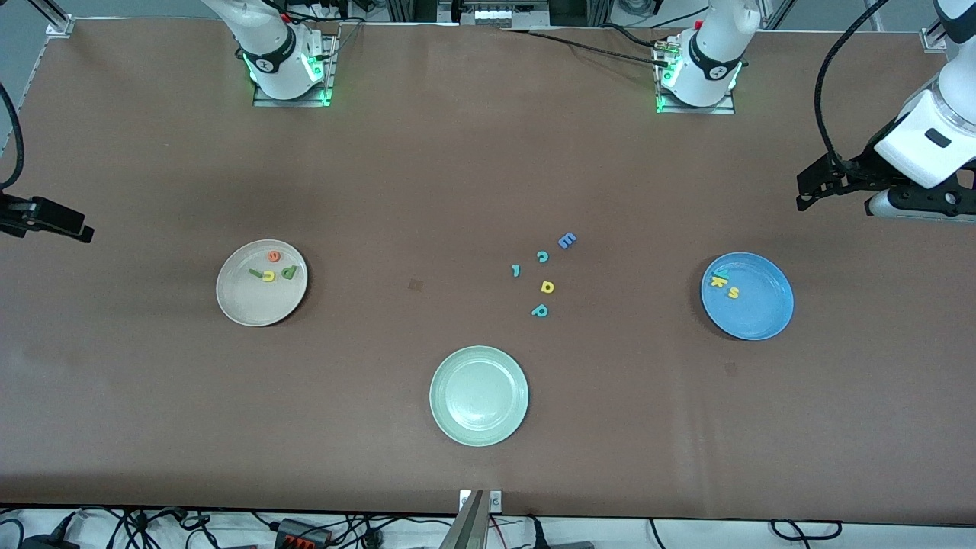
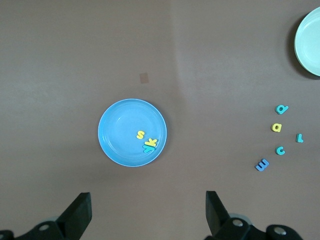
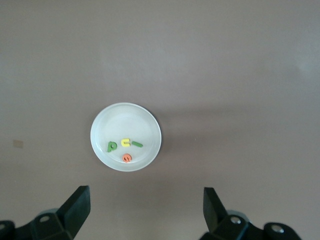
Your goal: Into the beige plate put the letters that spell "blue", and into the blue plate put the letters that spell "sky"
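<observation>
Left wrist view: blue plate (image 2: 120,145) lies apart from spread fingers (image 2: 80,212).

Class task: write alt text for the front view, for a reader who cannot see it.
Three plates sit on a brown table: the beige plate holds four small letters, the blue plate holds three letters, and a pale green plate holds nothing. Five loose letters lie mid-table, while both grippers, left and right, hover open at the table's ends.
</observation>
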Robot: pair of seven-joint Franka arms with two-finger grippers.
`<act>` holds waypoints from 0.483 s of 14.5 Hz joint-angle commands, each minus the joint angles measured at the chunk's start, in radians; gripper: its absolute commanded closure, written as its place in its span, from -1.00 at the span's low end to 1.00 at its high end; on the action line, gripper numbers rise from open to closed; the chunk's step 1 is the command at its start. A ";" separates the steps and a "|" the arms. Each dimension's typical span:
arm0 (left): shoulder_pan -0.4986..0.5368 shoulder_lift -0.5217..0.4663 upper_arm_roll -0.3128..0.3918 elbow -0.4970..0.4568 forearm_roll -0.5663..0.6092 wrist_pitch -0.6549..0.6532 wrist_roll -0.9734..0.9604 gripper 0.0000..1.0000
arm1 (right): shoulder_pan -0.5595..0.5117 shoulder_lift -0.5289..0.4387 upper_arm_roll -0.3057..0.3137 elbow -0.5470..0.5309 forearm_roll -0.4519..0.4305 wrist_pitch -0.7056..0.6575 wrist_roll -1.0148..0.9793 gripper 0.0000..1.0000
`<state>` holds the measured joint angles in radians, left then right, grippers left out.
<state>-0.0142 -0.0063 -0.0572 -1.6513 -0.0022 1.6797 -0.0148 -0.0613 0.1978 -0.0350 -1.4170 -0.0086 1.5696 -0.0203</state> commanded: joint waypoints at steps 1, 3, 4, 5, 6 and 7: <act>-0.001 -0.014 -0.003 -0.001 -0.012 -0.003 0.013 -1.00 | -0.015 -0.116 0.029 -0.158 -0.019 0.049 0.008 -1.00; 0.000 -0.015 -0.001 -0.002 -0.013 -0.006 0.013 -1.00 | -0.008 -0.124 0.032 -0.163 -0.019 0.049 0.007 -1.00; 0.000 -0.015 0.000 -0.001 -0.013 -0.006 0.015 -1.00 | -0.008 -0.127 0.032 -0.163 -0.019 0.049 0.005 -1.00; 0.000 -0.015 -0.001 -0.001 -0.013 -0.006 0.015 -1.00 | -0.008 -0.132 0.032 -0.163 -0.019 0.047 0.002 -1.00; 0.000 -0.015 -0.001 -0.001 -0.012 -0.006 0.013 -1.00 | -0.008 -0.133 0.032 -0.163 -0.021 0.050 0.002 -1.00; 0.000 -0.015 -0.001 -0.001 -0.013 -0.006 0.013 -1.00 | -0.008 -0.132 0.032 -0.163 -0.021 0.059 0.000 -1.00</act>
<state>-0.0149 -0.0064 -0.0575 -1.6513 -0.0022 1.6797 -0.0148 -0.0609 0.0935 -0.0153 -1.5453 -0.0116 1.6021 -0.0203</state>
